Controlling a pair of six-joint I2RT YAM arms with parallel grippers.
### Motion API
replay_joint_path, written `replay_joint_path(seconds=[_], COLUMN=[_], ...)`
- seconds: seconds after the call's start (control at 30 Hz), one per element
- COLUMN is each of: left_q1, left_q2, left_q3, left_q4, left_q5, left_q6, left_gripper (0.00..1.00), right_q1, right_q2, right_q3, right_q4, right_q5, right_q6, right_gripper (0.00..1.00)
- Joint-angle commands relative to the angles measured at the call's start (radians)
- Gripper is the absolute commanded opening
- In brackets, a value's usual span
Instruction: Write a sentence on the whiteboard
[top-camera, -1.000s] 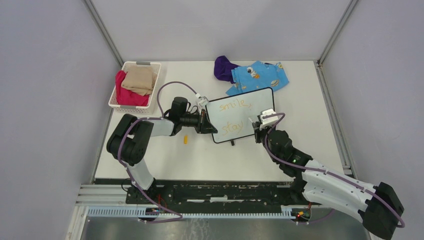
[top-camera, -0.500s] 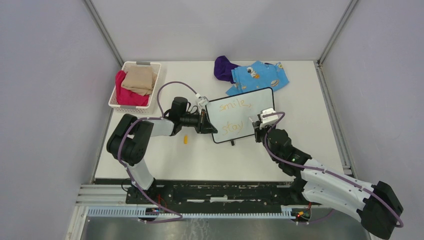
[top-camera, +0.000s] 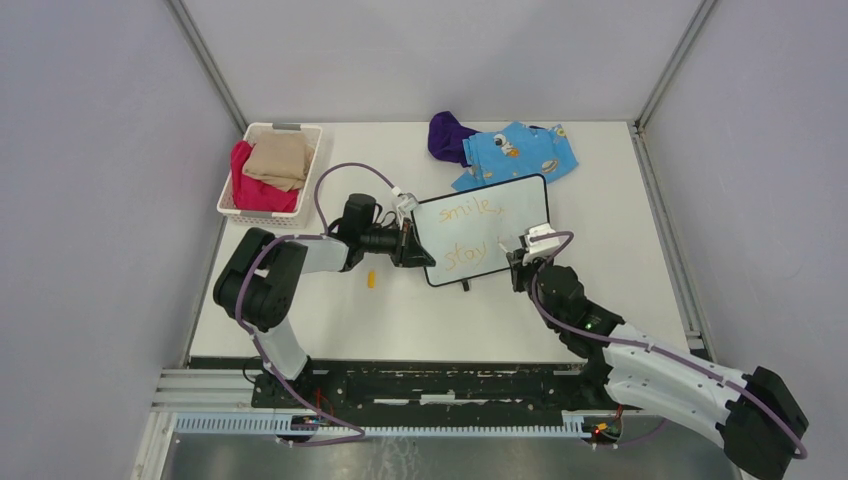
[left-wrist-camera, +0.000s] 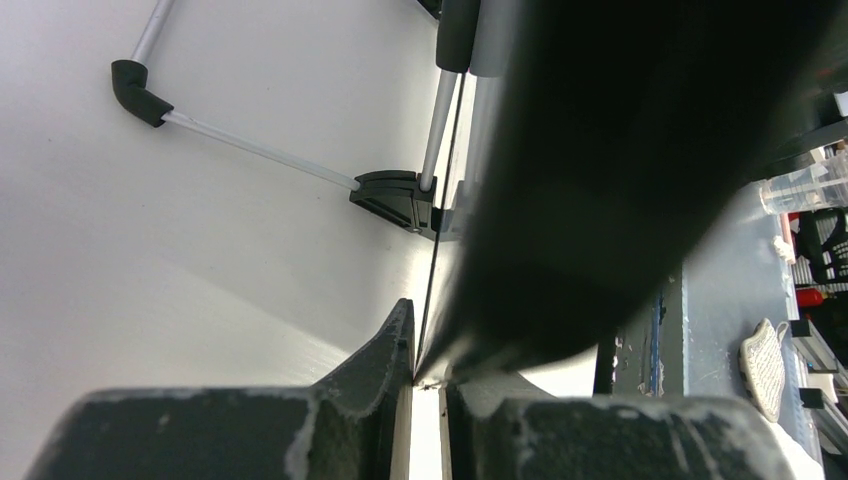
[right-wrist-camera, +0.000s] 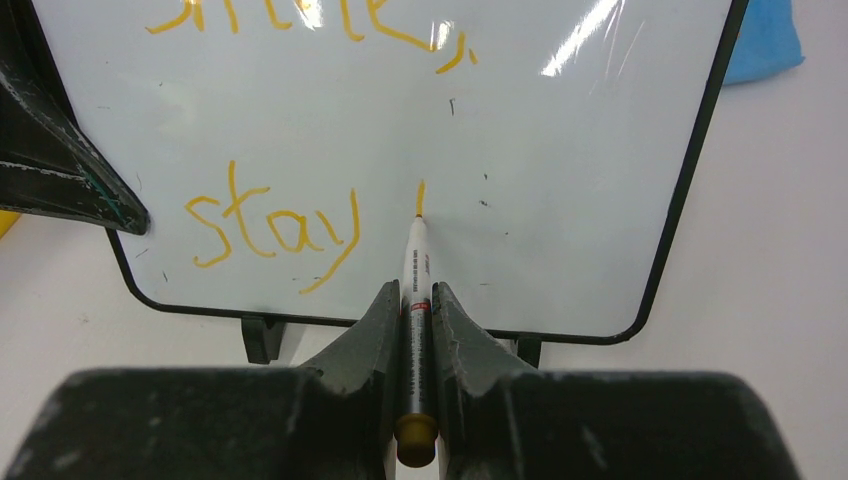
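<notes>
We look down on a white table (top-camera: 330, 320) walled in grey panels; near its middle stands the whiteboard (top-camera: 505, 215), propped on its feet and turned a little askew, its long side running from near left to far right; on it the sentence (right-wrist-camera: 272, 232) reads "smile," above and "stay" below in thin orange, and just right of "stay" sits a short fresh upright stroke. The marker (right-wrist-camera: 415, 262) touches the board right under that stroke; its long axis points straight away from the right gripper (right-wrist-camera: 415, 296) into the board face, tip forward and cap end back between the fingers, which are clamped tight on its barrel. So the free white area lies ahead and to the right of the tip, and we judge the next word has to run that way. The right arm reaches in low from the near right and is plainly the writing arm. The left gripper (left-wrist-camera: 424, 372) is closed on the board's left edge, steadying it, with its arm stretched in level from the left. Further out lie a small yellow piece (top-camera: 371, 280), a blue patterned cloth (top-camera: 520, 150) and a basket (top-camera: 311, 168).
</notes>
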Motion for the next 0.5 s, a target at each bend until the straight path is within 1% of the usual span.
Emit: replay_joint_path(seconds=[0.0,0.27,0.47], left_q1=[-0.023,-0.025,-0.026], left_q2=[0.046,0.044,0.047], left_q3=[-0.004,-0.003,-0.003], left_q4=[-0.097,-0.101,-0.102], left_q5=[-0.111,-0.112,-0.113], left_q6=[0.066,0.07,0.071], left_gripper=[0.02,0.02,0.02], right_q1=[-0.005,-0.005,-0.005], right_q2=[-0.026,-0.072,-0.101], right_q3=[-0.04,-0.113,-0.12], right_q4=[-0.01,-0.025,-0.041], right_q5=[-0.005,-0.035,-0.037], right_q6=[0.035,0.079,0.086], right_gripper=[0.0,0.0,0.0])
